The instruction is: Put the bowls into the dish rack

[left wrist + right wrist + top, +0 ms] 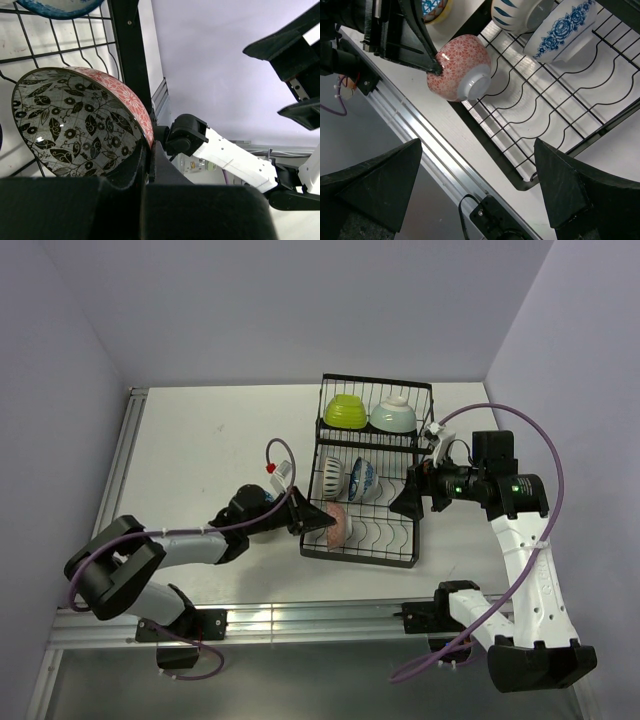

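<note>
The black wire dish rack [360,558] stands mid-table. In its raised far section sit a lime green bowl [344,411] and a pale mint bowl [394,415]. A white striped bowl [331,477] and a blue flowered bowl [363,479] stand on edge in the slots. My left gripper [318,517] is shut on the rim of a red patterned bowl [337,524], held on edge at the rack's near left corner. Its inside has black leaves [70,125]. It also shows in the right wrist view [460,67]. My right gripper [412,502] is open and empty over the rack's right edge.
A blue and yellow patterned bowl [434,9] sits on the table behind my left gripper, left of the rack. An aluminium rail [300,620] runs along the table's near edge. Walls close the left, far and right sides.
</note>
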You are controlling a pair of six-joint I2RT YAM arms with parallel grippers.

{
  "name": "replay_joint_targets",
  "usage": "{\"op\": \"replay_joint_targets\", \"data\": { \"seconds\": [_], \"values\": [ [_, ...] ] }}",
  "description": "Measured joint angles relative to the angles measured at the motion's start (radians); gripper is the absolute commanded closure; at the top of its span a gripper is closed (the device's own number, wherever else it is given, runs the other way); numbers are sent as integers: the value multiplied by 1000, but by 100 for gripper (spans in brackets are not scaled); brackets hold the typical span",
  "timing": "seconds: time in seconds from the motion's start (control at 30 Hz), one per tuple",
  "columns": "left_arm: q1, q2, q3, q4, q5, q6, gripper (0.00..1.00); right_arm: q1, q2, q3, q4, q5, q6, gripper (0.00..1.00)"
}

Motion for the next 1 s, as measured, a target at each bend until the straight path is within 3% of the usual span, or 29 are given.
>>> {"op": "replay_joint_targets", "data": {
  "seconds": [0.63, 0.67, 0.77, 0.87, 1.0],
  "values": [
    [109, 147, -3, 147, 92, -26, 98, 0, -1, -2, -3, -3, -11, 0],
    [114, 150, -3, 148, 97, -24, 84, 0, -1, -2, -5, -3, -14, 0],
    [124, 152, -3, 148, 113, -2, 55, 0, -1, -2, -9, -3, -21, 0],
    [129, 152, -1, 150, 124, 10, 42, 0, -1, -2, -14, -3, -27, 0],
    [132, 150, -1, 149, 131, 14, 39, 0, -1, -2, -24, -3, -33, 0]
  ]
}}
